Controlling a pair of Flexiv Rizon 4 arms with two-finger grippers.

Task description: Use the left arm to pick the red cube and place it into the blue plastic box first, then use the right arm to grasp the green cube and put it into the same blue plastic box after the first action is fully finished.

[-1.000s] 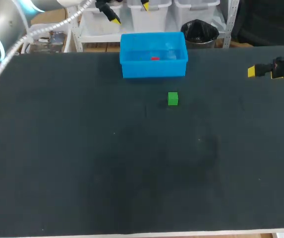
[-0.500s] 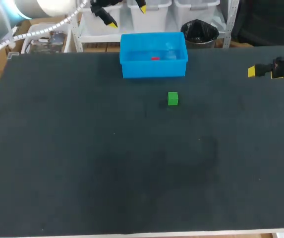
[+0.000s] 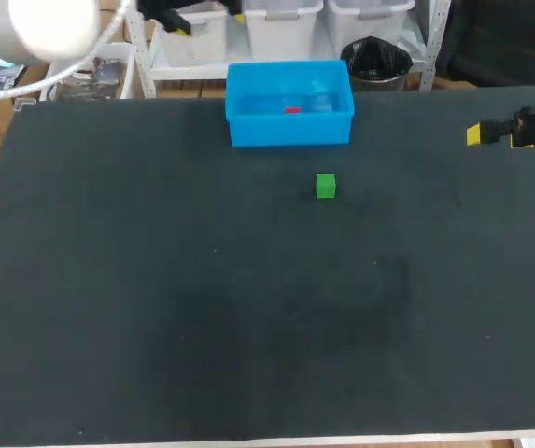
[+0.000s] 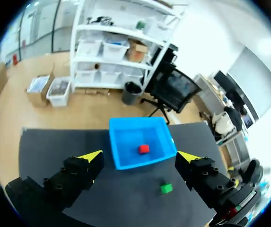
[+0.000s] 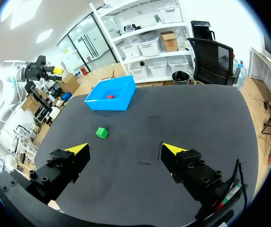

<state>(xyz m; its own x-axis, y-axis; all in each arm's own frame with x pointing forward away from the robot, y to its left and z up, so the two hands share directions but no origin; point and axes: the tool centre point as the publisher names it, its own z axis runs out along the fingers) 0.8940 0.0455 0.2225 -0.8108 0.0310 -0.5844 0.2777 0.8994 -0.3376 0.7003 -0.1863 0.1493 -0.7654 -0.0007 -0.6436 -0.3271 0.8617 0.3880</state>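
Note:
The red cube (image 3: 291, 110) lies inside the blue plastic box (image 3: 248, 131) at the table's far middle. A green cube (image 3: 325, 186) sits on the mat just in front of the box. My left gripper (image 3: 209, 21) hangs open and empty, high behind the table's far edge, left of the box. In the left wrist view the gripper (image 4: 140, 157) looks down on the box (image 4: 123, 158), the red cube (image 4: 144, 149) and the green cube (image 4: 166, 188). My right gripper (image 3: 477, 135) stands open at the far right, empty. Its wrist view shows its gripper (image 5: 126, 149), the green cube (image 5: 101, 133) and the box (image 5: 121, 103) far ahead.
A dark mat (image 3: 155, 299) covers the whole table, with a light front edge (image 3: 342, 437). Only the box and the green cube stand on it.
My left arm has drawn back and to the left, away from the blue box. The right arm, both cubes and the box have stayed put.

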